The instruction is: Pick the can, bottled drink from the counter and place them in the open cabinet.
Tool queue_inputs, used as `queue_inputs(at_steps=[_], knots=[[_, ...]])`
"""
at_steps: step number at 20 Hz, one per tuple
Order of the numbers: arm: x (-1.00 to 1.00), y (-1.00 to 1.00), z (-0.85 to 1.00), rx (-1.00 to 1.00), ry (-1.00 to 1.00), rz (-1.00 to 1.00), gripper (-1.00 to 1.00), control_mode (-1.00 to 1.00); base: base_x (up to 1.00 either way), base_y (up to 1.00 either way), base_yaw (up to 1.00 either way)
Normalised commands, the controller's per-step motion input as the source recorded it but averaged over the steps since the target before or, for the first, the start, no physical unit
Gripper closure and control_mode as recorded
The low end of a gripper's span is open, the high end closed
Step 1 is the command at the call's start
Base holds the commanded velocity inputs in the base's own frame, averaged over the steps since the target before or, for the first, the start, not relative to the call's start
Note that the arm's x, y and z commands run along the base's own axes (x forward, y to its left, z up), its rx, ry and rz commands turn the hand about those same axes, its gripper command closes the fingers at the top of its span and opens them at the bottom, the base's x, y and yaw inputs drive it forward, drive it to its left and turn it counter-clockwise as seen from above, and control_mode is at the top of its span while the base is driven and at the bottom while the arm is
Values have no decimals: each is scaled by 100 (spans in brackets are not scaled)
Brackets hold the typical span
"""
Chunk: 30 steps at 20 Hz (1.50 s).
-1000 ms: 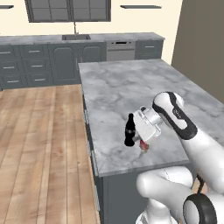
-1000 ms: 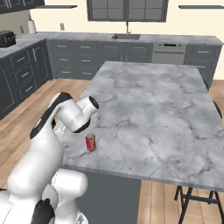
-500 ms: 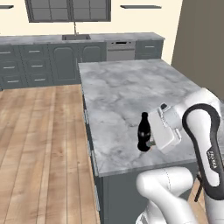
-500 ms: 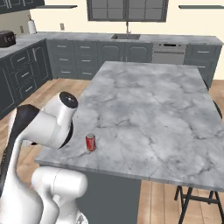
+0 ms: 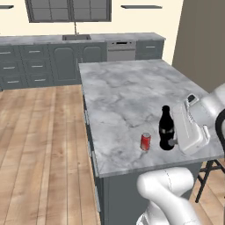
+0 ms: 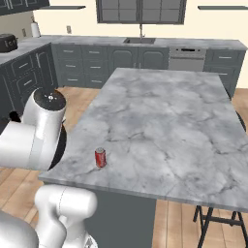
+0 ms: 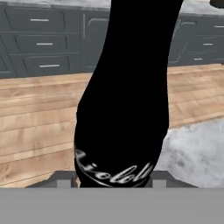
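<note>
Black glass marks the bottled drink [image 5: 165, 128], which is seen upright near the front edge of the counter [image 5: 127, 92] in the left base view, with the gripper [image 5: 174, 141] pressed against its right side. In the hand view the bottle [image 7: 127, 92] stands directly between the two finger tips [image 7: 64, 183], its lower body with a faint white script label set against them on both sides. The pincer is thus partly open and clenched around the bottle's body. Whether the bottle's base is lifted off the marble or resting on it cannot be told.

The can [image 5: 145, 141], red with a silver top, stands upright on the counter just to the left of the bottle, close but apart from it. In the right base view the can [image 6: 100, 157] is seen near the counter's [image 6: 169, 126] front left corner.
</note>
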Motion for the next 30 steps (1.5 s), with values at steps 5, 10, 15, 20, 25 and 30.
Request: queue_inputs(at_steps=[5, 10, 15, 20, 25, 30], knots=[[-22, -19, 14, -1, 1, -9, 100, -100, 0, 0, 0], [-6, -23, -11, 20, 0, -9, 100, -100, 0, 0, 0], [-2, -12, 0, 14, 0, -2, 100, -100, 0, 0, 0], [0, -4, 4, 0, -1, -3, 100, -100, 0, 0, 0], [0, 0, 0, 0, 0, 0, 100, -100, 0, 0, 0], [0, 0, 0, 0, 0, -1, 100, 100, 0, 0, -2]])
